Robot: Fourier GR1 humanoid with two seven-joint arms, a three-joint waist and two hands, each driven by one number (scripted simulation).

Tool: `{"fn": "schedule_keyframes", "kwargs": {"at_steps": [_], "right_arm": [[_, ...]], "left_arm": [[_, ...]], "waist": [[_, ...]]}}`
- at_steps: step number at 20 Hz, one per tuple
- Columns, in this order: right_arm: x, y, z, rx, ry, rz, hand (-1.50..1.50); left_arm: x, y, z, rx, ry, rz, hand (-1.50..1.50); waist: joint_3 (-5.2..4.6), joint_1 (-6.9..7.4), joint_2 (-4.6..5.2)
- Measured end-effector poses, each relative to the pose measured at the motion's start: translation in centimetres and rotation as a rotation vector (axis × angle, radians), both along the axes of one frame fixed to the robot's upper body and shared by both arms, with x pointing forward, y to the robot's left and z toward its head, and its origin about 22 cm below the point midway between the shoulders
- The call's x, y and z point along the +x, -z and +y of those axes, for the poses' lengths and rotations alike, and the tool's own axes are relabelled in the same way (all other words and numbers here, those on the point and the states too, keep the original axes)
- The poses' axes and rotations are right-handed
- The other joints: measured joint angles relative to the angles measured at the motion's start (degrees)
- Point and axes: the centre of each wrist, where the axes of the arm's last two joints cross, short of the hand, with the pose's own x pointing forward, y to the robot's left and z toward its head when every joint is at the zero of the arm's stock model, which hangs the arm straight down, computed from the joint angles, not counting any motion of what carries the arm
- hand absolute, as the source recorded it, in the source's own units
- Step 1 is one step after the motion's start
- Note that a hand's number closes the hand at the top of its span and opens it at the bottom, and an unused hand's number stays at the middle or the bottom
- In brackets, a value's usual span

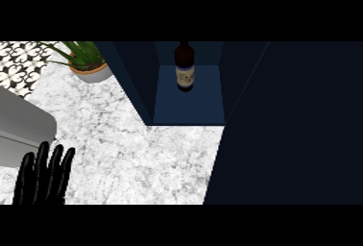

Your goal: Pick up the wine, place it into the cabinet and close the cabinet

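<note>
The fingers (42, 161) of the left hand (42, 185) stand straight and close together, tips up, holding nothing, at the near left edge beside a smooth grey rounded block (21, 122). From them the white, grey-veined marble counter (142, 158) runs open to the front edge of the dark blue cabinet (188, 109), with a leafy potted plant (89, 65) at far left. The wine (185, 67), a dark bottle with a pale label, sits far inside the cabinet's narrow open bay, clear of both walls; the flat door (297, 125) fills the right.

Wine (185, 66) inside cabinet (188, 108), plant (85, 60) leftward
</note>
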Motion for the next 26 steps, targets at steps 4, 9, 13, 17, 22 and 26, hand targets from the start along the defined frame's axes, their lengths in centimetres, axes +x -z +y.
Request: {"fn": "schedule_keyframes", "kwargs": {"at_steps": [4, 9, 13, 17, 22, 26], "right_arm": [[-0.6, -0.2, 1.5, -0.011, -0.123, -0.018, 1.50], [-1.3, -0.6, 3.3, -0.005, -0.176, -0.017, 1.50], [-2.2, -0.8, 4.4, -0.013, -0.156, -0.005, 1.50], [-2.4, -0.7, 4.4, 0.009, -0.108, -0.001, 1.50], [-2.4, -0.7, 4.4, 0.015, -0.077, -0.034, 1.50], [-2.0, -1.0, 5.7, 0.014, -0.071, -0.083, 1.50]], "left_arm": [[0.3, -0.5, 2.0, -0.008, -0.018, -0.009, -1.50], [-0.3, -1.5, 4.8, -0.001, -0.032, -0.005, -1.50], [0.2, -1.5, 6.8, 0.011, -0.046, 0.002, -1.50], [0.2, -1.9, 8.4, 0.016, -0.042, 0.006, -1.50], [0.7, -2.1, 9.9, 0.022, -0.032, 0.007, -1.50], [1.1, -2.8, 10.5, 0.016, -0.017, 0.007, -1.50]], "waist": [[-0.02, -0.02, -0.07], [-0.03, 0.21, -0.16], [-0.10, -0.18, -0.30], [-0.12, -0.02, -0.35], [-0.21, 0.00, -0.39], [-0.21, 0.28, -0.35]]}}
